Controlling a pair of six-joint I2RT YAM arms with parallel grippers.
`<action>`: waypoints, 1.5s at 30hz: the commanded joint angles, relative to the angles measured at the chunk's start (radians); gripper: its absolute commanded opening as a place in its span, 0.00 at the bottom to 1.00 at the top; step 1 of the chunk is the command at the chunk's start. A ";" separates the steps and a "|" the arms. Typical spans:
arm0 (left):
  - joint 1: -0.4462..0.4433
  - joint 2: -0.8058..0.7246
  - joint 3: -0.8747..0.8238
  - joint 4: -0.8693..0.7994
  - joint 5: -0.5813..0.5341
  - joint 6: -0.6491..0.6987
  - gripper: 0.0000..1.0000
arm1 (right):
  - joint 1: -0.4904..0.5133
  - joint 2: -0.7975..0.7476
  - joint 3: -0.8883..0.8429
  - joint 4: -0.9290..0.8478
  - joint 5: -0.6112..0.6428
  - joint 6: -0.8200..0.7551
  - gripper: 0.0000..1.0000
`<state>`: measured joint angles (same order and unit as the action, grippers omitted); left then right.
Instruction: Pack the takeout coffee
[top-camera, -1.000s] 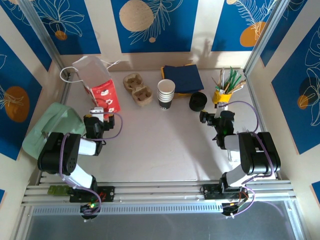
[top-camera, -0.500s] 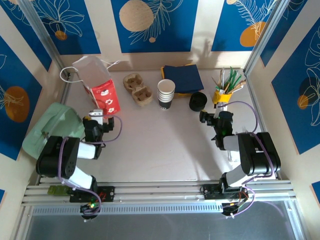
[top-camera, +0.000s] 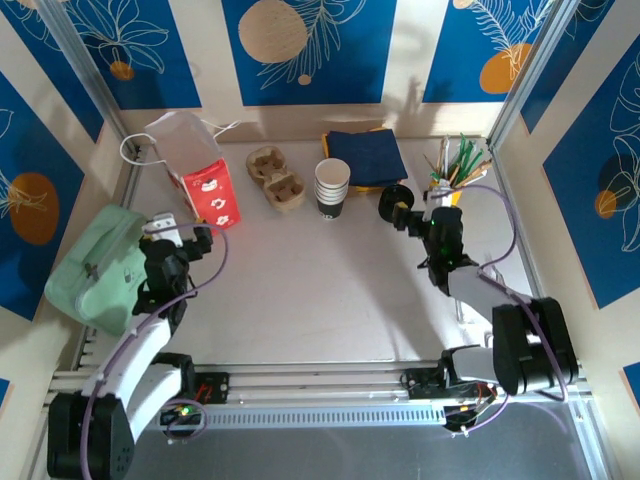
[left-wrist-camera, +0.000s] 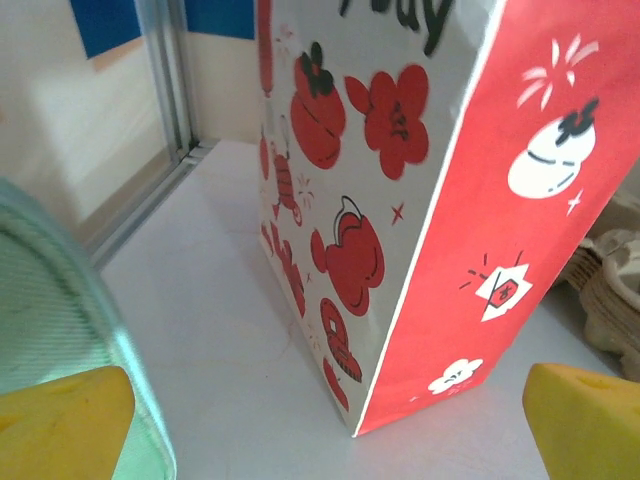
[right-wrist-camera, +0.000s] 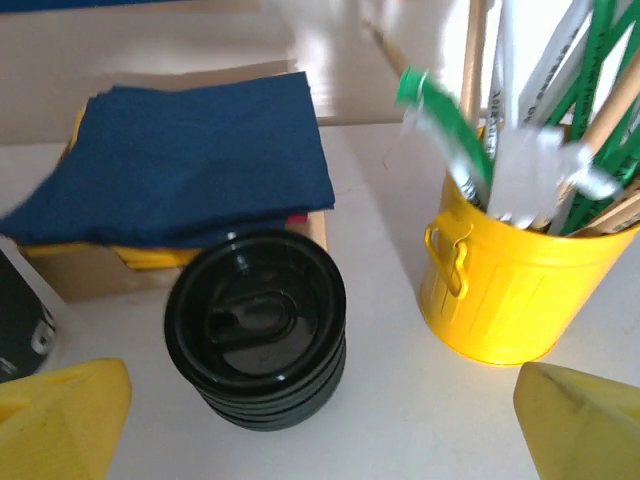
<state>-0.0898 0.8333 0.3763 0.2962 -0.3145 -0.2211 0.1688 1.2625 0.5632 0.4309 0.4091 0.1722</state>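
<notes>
The takeout coffee is out of view. My left gripper (top-camera: 185, 232) is open just in front of a red-and-white paper bag (top-camera: 205, 180), facing its near corner. In the left wrist view the bag (left-wrist-camera: 420, 180) stands upright between my yellow fingertips (left-wrist-camera: 70, 420), with the left gripper (left-wrist-camera: 325, 430) holding nothing. My right gripper (top-camera: 414, 211) is open beside a stack of black lids (top-camera: 396, 203). The right wrist view has that lid stack (right-wrist-camera: 255, 340) just ahead of the empty right gripper (right-wrist-camera: 320, 425).
A stack of lidless cups (top-camera: 332, 185) stands mid-table, with a cardboard cup carrier (top-camera: 277, 180) to its left. Blue napkins (top-camera: 365, 158) lie at the back. A yellow bucket of stirrers (right-wrist-camera: 510, 280) is right of the lids. A green pouch (top-camera: 100, 265) lies at the left edge.
The left arm has stretched out, bringing its gripper up and left. The right gripper has risen, close to the stack of lids. Both stay open.
</notes>
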 joint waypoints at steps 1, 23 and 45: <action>-0.004 -0.073 0.080 -0.327 -0.047 -0.183 1.00 | 0.004 -0.081 0.148 -0.497 0.051 0.259 0.99; 0.024 0.027 0.513 -1.025 0.503 -0.190 0.99 | 0.229 0.114 0.749 -1.080 -0.207 0.422 0.89; 0.026 -0.009 0.521 -1.051 0.534 -0.155 1.00 | 0.336 0.761 1.529 -1.372 0.031 0.331 0.55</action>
<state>-0.0738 0.8330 0.8799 -0.7486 0.2096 -0.3866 0.5068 2.0026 2.0220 -0.8597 0.3656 0.5201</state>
